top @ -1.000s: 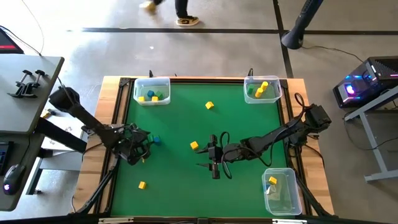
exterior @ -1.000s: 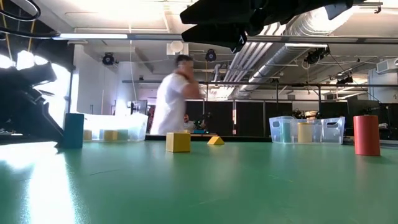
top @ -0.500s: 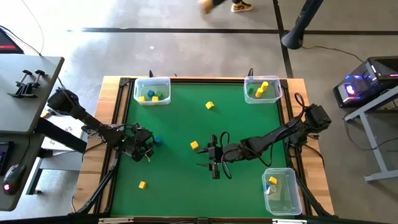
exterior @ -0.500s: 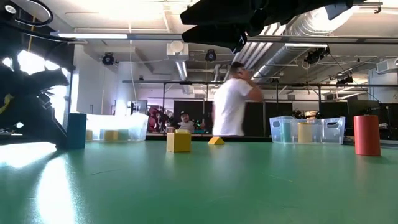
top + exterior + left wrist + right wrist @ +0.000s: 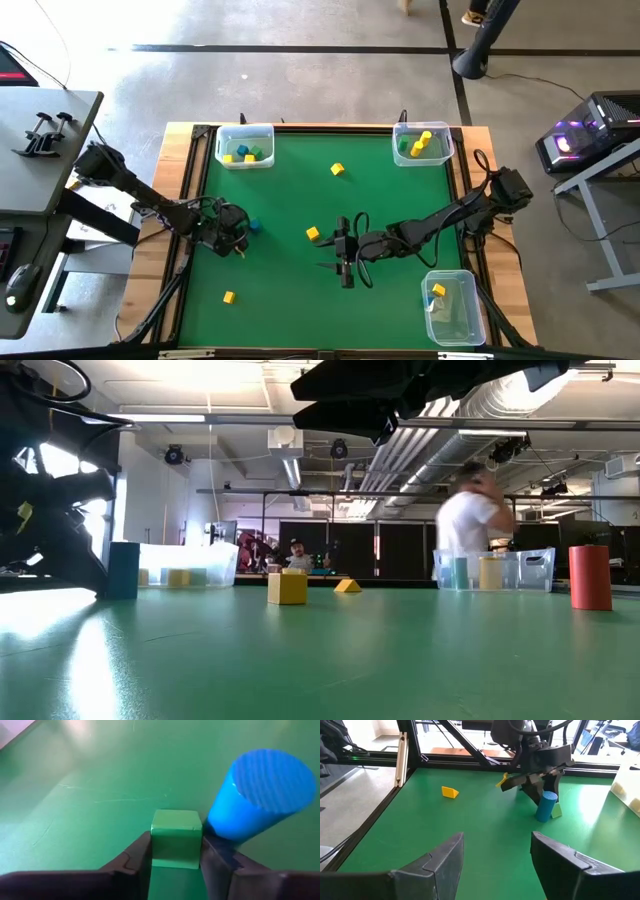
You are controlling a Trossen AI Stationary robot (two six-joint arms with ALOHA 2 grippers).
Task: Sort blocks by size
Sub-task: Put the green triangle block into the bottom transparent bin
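Observation:
My left gripper (image 5: 229, 233) is low over the green mat near the table's left edge, shut on a small green block (image 5: 176, 837). A blue cylinder block (image 5: 255, 795) stands on end right beside it; it also shows in the high view (image 5: 253, 226) and the right wrist view (image 5: 546, 806). My right gripper (image 5: 343, 262) hovers open and empty over the middle of the mat. Loose yellow blocks lie on the mat at the centre (image 5: 312, 233), toward the far edge (image 5: 337, 169) and near the left front (image 5: 229, 297). My left gripper pinches the green block's two opposite side faces (image 5: 155, 845) between its two fingers. The fingers (image 5: 212, 862) slant down from the table's left side. The block sits square between them at mat level (image 5: 556, 811), close against the blue cylinder's foot.
Clear bins stand at the far left (image 5: 245, 146), far right (image 5: 421, 143) and near right (image 5: 449, 305), each with blocks inside. A red cylinder (image 5: 590, 577) stands on the mat in the low view. A person passes in the room behind the table (image 5: 470, 525).
My left gripper has gone a little toward the table's right and far edges, closing on the small green block. The person behind the table has walked across the room.

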